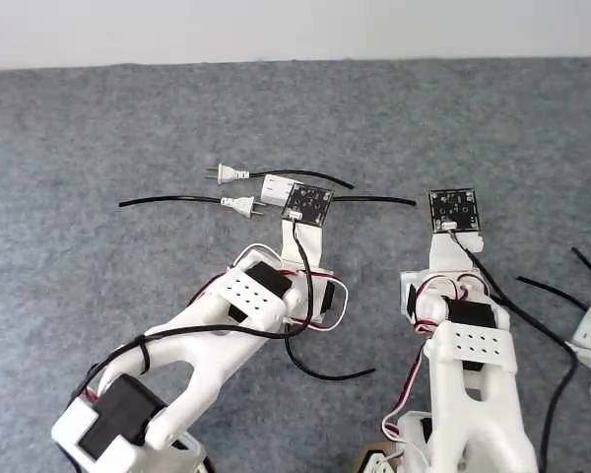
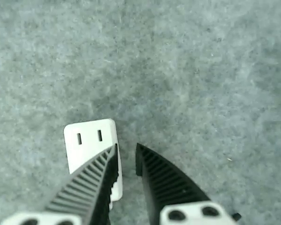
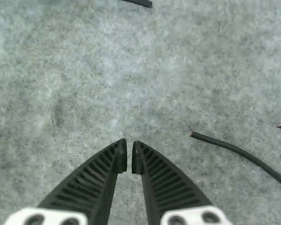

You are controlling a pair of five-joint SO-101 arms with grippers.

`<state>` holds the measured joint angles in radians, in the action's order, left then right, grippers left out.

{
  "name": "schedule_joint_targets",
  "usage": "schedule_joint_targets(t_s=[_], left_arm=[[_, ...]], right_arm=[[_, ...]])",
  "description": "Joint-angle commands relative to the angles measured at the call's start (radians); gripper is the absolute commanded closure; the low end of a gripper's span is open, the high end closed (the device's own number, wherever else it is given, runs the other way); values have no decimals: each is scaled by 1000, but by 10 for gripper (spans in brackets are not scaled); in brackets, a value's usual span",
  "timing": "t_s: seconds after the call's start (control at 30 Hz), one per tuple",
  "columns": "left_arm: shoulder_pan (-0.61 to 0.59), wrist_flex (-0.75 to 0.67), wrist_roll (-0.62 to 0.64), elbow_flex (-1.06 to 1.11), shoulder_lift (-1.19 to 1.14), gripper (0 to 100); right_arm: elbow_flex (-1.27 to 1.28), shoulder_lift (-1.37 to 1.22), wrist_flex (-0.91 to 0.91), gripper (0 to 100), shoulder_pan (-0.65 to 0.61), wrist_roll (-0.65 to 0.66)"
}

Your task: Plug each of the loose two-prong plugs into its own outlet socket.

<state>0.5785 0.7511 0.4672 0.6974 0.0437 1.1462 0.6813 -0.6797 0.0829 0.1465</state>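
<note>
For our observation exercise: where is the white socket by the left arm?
The white socket lies at the left gripper's tip; in the high view, hidden under the left hand.

surface: grey felt table (image 1: 69,128) | on it: two corded plugs (image 1: 238,205), white outlet sockets (image 1: 276,186)

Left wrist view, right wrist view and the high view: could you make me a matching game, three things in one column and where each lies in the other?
1. white socket
2. two-prong plug
3. black cord end

A. loose on the grey mat, in no socket
B. partly hidden behind a finger of the left hand
C. on the mat, off to one side of the right hand

Pairs: 1-B, 2-A, 3-C.
</note>
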Motion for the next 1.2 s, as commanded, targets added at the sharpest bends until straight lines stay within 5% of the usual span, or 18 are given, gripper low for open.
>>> schedule_joint_targets(t_s=[0.0,0.33,0.6,0.7,1.17], left_arm=[[8,57,-72,-36,98,938],[-150,92,-158,93,433,899],[-106,115,-152,128,245,859],[-92,87,-46,116,147,859],[-80,46,0,-150,-120,859]], right_arm=[[-8,13,22,972,5,9],[-6,13,22,972,2,5],[-6,13,22,971,2,5],[-6,12,22,971,2,6],[-6,12,24,969,1,8]])
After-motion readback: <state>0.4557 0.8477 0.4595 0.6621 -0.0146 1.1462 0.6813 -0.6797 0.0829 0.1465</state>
